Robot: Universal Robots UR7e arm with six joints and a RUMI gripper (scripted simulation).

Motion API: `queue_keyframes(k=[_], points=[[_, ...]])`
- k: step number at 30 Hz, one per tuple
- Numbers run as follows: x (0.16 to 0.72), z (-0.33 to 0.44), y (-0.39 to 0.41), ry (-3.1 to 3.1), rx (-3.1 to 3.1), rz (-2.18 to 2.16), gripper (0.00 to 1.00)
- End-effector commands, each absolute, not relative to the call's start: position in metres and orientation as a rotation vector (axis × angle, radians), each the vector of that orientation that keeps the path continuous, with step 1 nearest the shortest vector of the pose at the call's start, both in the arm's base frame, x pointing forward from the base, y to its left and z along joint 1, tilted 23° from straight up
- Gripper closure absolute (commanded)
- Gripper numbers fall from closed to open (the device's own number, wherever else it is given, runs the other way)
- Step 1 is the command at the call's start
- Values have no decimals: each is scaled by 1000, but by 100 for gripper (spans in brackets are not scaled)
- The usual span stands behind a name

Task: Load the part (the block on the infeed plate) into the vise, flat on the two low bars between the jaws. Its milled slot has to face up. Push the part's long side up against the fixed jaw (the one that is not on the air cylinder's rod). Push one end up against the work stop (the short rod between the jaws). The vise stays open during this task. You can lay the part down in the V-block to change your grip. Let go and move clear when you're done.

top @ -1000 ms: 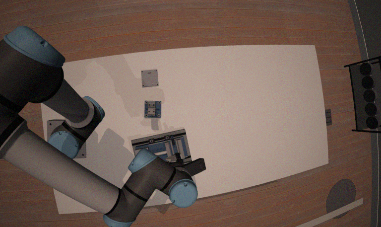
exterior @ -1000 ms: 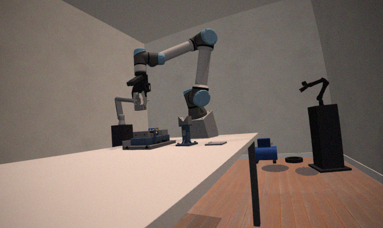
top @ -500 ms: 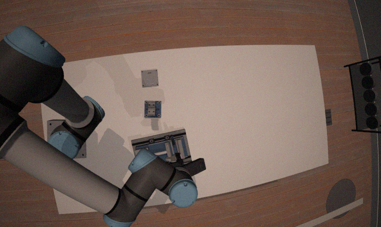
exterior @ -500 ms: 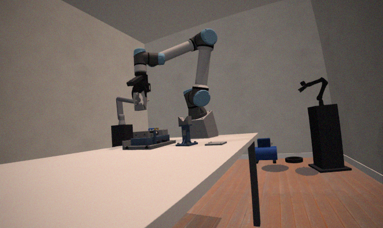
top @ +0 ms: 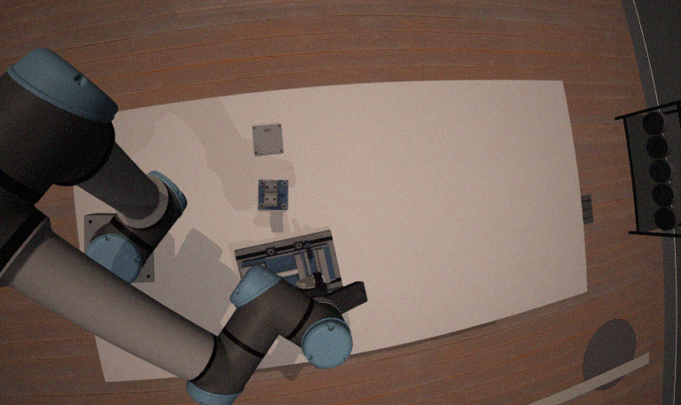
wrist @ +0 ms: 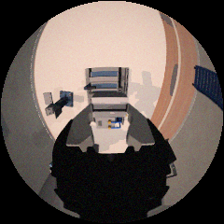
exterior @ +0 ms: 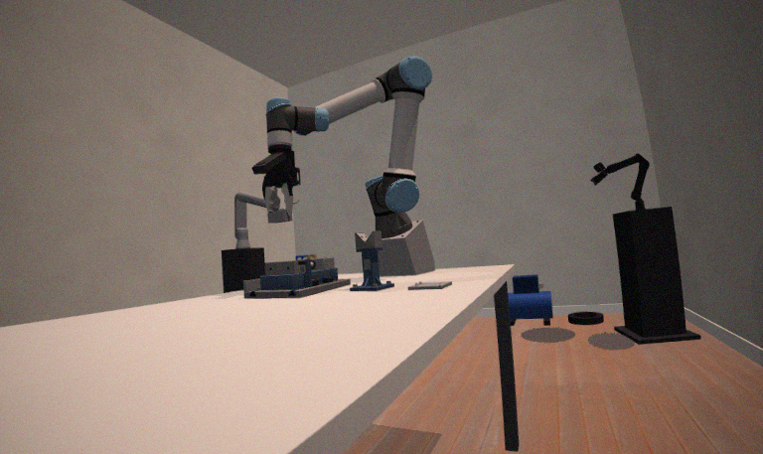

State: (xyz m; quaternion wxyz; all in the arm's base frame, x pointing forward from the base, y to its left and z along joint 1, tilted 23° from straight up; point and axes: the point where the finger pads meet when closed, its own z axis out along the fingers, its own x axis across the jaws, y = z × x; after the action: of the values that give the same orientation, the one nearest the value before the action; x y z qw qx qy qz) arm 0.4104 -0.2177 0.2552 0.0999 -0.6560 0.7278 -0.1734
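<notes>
My gripper (exterior: 279, 211) (wrist: 109, 104) is shut on the part (exterior: 278, 217) (wrist: 109, 100), a grey block held at the fingertips. It hangs well above the vise (top: 251, 253) (exterior: 281, 281) (wrist: 104, 74), touching nothing below. The wrist view shows the block lying across from finger to finger. I cannot tell which way its slot faces. The vise stands open; in the top view the arm covers its lower part. The work stop cannot be made out clearly. The V-block (top: 270, 186) (exterior: 368, 239) is empty on its blue stand. The infeed plate (top: 267, 142) (exterior: 430, 285) holds no part.
The V-block's stand (exterior: 371, 269) (wrist: 66, 98) rises from the table (top: 436, 180) between the vise and the infeed plate. Blue and yellow fittings (wrist: 115, 123) on the vise show between my fingers in the wrist view.
</notes>
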Motion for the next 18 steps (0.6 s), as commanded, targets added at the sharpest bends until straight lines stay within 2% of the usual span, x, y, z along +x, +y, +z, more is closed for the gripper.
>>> queue_keyframes(k=[1, 18], points=[[413, 251, -219, 2151, -1939, -515, 100], [423, 228, -222, 2151, -1939, -515, 100]])
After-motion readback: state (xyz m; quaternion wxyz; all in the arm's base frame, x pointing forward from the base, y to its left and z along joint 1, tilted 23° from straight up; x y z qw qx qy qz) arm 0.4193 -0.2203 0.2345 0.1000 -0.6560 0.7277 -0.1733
